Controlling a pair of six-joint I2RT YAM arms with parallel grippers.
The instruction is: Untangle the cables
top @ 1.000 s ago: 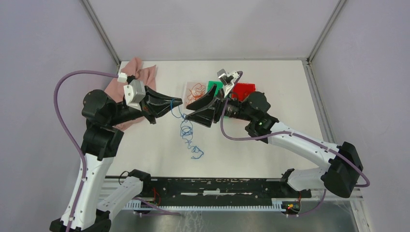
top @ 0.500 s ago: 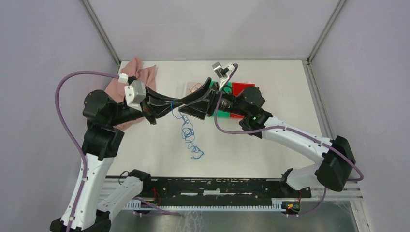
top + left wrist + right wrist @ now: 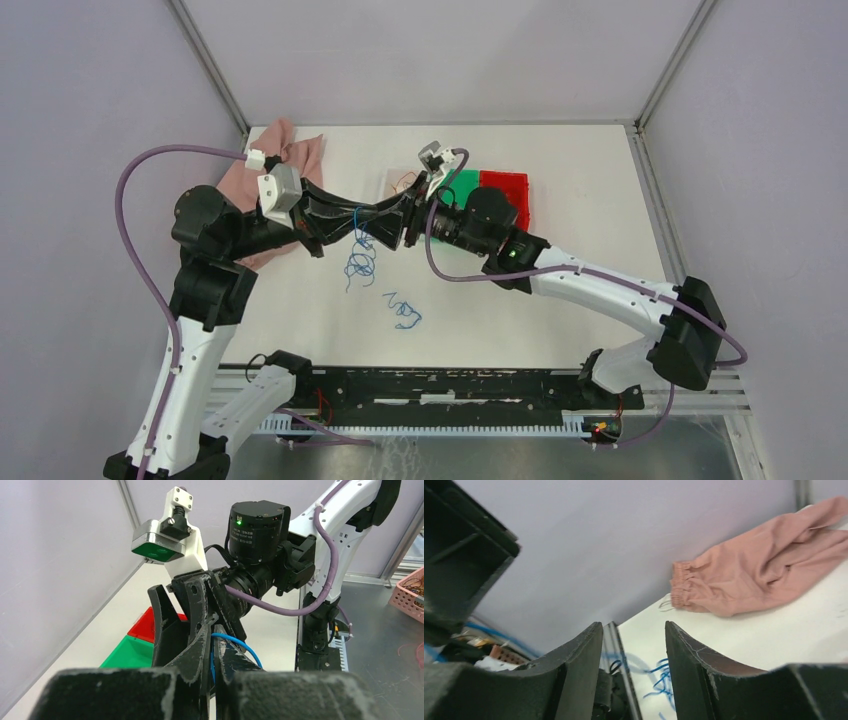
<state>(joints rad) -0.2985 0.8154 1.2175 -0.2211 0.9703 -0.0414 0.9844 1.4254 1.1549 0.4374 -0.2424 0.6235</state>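
Beside the green tray (image 3: 466, 182), a clear tray (image 3: 390, 178) holds orange-red cables (image 3: 404, 184); left pincer (image 3: 212, 632) grips blue cable (image 3: 231, 638), right pincer (image 3: 634, 630) gapes.

Crumpled pink cloth (image 3: 290, 150) sitting in the upper left corner of the white table (image 3: 600, 220). Near the top middle there's a green tray (image 3: 465, 183) with a red tray (image 3: 505, 187) touching its right side. The left wrist view also catches a pink basket (image 3: 412, 592) at its right edge.

Seen on white table (image 3: 600, 200): pink cloth (image 3: 290, 150) upper left; green tray (image 3: 467, 183), red tray (image 3: 505, 187) upper centre; blue cable (image 3: 403, 312) curled mid-frame.
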